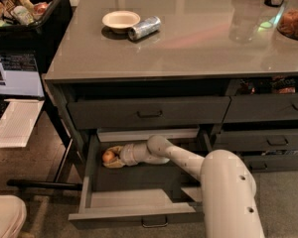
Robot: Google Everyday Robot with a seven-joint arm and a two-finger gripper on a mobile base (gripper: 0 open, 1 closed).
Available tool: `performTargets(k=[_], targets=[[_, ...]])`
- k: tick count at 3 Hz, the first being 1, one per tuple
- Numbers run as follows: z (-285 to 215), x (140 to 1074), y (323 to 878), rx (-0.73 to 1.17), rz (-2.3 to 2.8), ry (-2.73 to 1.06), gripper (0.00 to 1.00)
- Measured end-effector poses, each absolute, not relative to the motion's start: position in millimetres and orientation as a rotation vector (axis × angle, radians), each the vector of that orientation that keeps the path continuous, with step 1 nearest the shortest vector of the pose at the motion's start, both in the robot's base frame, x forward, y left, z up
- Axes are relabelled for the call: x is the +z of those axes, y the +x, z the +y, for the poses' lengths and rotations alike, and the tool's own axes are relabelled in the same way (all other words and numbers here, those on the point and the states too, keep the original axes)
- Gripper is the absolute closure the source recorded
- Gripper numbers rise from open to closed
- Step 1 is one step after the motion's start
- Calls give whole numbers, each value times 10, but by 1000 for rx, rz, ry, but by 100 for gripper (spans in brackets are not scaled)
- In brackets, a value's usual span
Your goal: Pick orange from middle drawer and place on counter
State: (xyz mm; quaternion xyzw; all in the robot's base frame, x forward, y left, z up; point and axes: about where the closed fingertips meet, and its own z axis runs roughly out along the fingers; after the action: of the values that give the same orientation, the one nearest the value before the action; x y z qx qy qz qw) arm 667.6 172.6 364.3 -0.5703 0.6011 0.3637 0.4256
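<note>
One arm (pixel 185 158), pale, reached from lower right into the cabinet. One drawer stood pulled out: the second drawer (pixel 134 215) down, on the left side, with its bar handle facing the camera. Above it was one shallower drawer (pixel 188 112), closed. Three more closed drawer fronts were counted in the right-hand column.

One orange (pixel 108 156) lay inside the open drawer, at its back left corner, low against the floor of the drawer. One end effector (pixel 112 159) was in the same corner, right at the orange and partly wrapped about it. Could not tell whether it was clamped on the fruit or loose around it.

The tabletop (pixel 198 48) was glossy grey. At its far left stood one white bowl (pixel 120 20), and one silver-blue can (pixel 144 28) lay on its side just beside the bowl, to the right. The orange was not on the tabletop.
</note>
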Motion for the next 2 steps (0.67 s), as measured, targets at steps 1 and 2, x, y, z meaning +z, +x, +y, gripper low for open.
performTargets(k=[1,2], targets=[[1638,3813,6622,901,1493,-1400,100],[1507,4079,6490,937,1483,-1433,100]])
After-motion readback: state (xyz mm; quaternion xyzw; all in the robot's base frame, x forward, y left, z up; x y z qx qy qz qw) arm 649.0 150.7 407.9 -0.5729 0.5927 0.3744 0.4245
